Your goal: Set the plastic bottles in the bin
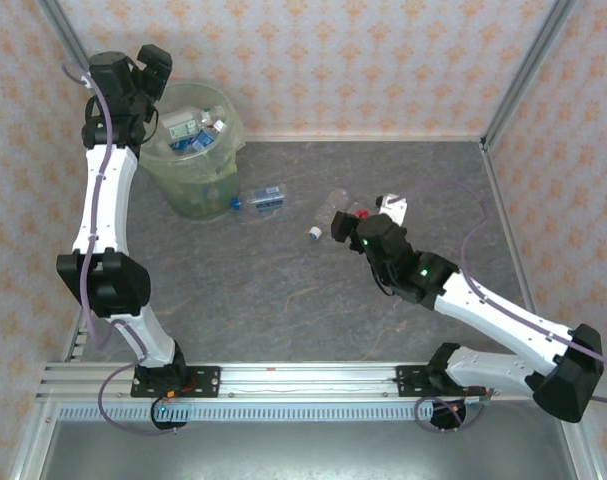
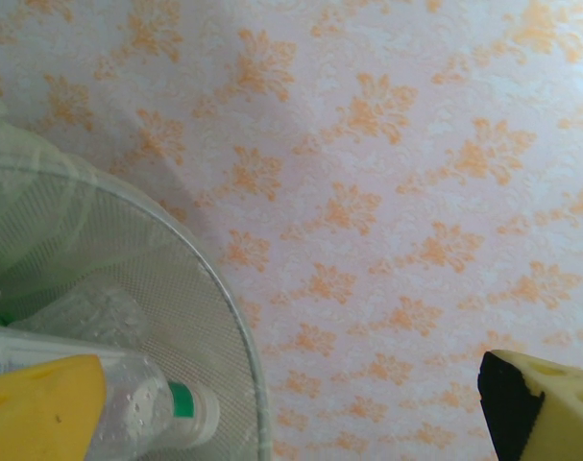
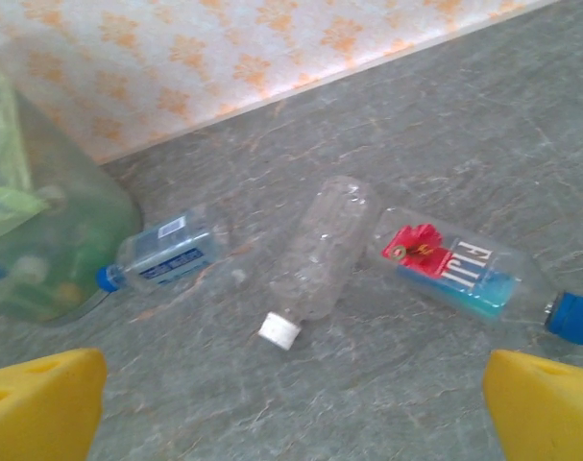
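While the left gripper [image 2: 293,408] hung over the far-left edge of the bin [image 1: 223,172], its jaws were spread wide with nothing between them. The yellow pads [image 2: 41,408] sat out at the bottom corners of the wrist view, with patterned wall [image 2: 387,192] behind. Just past its left pad you could see a clear bottle with a green band and white cap [image 2: 161,411] lying inside the bin against the thin liner.

The bin itself sat in the far-left corner of the tabletop [image 1: 283,300]. From the top view it already had a pile of bottles [image 1: 193,130] in it, blue-and-white labels on top and greenish stuff lower down.

Three more bottles were out on the tabletop, all lying on their sides. A blue-label bottle [image 1: 263,196] with a blue cap lay just beside the bin, cap pointing at it, maybe touching the bin wall, hard to say from these angles. Toward the middle of the tabletop lay a bare clear bottle [image 3: 318,252] with a white cap. Right next to it was a Fiji bottle [image 3: 459,272] with a red flower label and a blue cap. Their bases were close together and the caps splayed apart.

The right gripper [image 3: 296,408] hung on the near-right side of that pair, also fully released and gripping nothing, a pad at each bottom corner of its own view. In the top view its wrist covered part of the Fiji bottle.
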You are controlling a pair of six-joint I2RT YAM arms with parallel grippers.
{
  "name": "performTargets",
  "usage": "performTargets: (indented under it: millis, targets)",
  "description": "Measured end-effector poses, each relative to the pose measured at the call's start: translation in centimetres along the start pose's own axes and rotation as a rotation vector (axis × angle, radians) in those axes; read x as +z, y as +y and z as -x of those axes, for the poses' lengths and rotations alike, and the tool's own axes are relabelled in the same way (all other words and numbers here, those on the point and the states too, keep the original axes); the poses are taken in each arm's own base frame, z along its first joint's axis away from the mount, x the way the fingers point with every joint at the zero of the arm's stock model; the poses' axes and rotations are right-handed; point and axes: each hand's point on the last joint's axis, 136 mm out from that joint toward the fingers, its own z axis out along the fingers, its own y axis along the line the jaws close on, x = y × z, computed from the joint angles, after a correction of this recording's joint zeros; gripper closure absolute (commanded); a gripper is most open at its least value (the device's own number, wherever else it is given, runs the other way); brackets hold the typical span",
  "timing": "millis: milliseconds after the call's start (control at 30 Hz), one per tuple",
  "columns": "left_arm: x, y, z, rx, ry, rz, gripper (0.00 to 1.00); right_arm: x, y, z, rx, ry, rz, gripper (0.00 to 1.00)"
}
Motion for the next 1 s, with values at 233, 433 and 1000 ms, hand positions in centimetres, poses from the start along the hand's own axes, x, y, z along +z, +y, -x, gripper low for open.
performTargets:
  millis: [233,433,1000]
  targets:
    - [-4.3,-2.4,-4.5,0.102,0.078,-0.068,0.01,3.9,-0.5,-1.1,0.03,0.084,-0.052,0.03]
    - [-8.4,-1.7,-8.4,0.168,0.145,-0.098,0.01,7.8,1.5,-3.5,0.063,0.185,-0.064,0.12]
    - [-17.0,-1.2,-10.8,0.302,0.167,-0.195,0.01,15.8,1.5,-12.0,0.196,0.394,-0.182,0.25]
